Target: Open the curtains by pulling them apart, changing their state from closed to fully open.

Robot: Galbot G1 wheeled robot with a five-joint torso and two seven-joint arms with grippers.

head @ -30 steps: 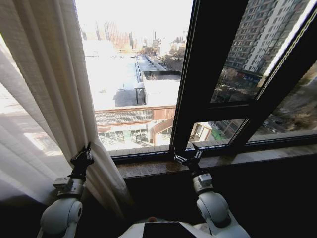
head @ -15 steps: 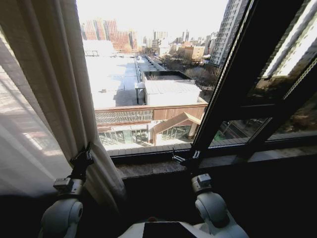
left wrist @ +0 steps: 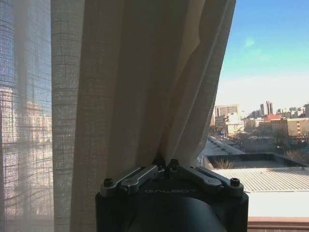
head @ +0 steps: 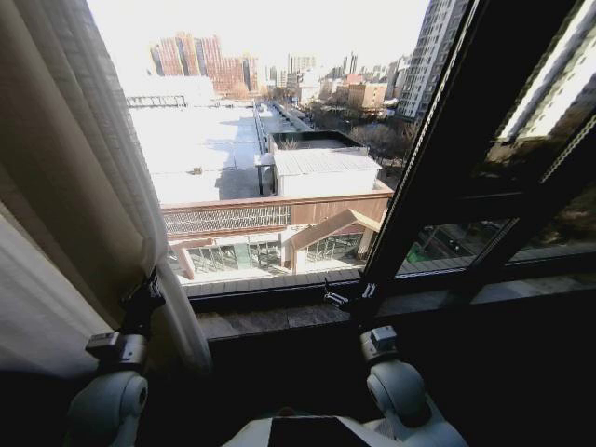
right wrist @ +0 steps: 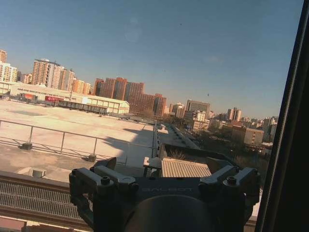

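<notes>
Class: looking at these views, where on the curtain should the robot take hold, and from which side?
Grip the curtain on its bunched inner edge low down, near the sill, coming from the room side. There the pleats gather into a narrow fold, as where the left hand pinches it.

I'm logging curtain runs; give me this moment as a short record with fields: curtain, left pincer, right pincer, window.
curtain: curtain bunched at the window's left side
left pincer: left pincer shut on the curtain's inner edge, low near the sill
right pincer: right pincer open, holding nothing, over the window sill beside the black frame bar
window: glass between curtain and frame bar uncovered, city rooftops visible
</notes>
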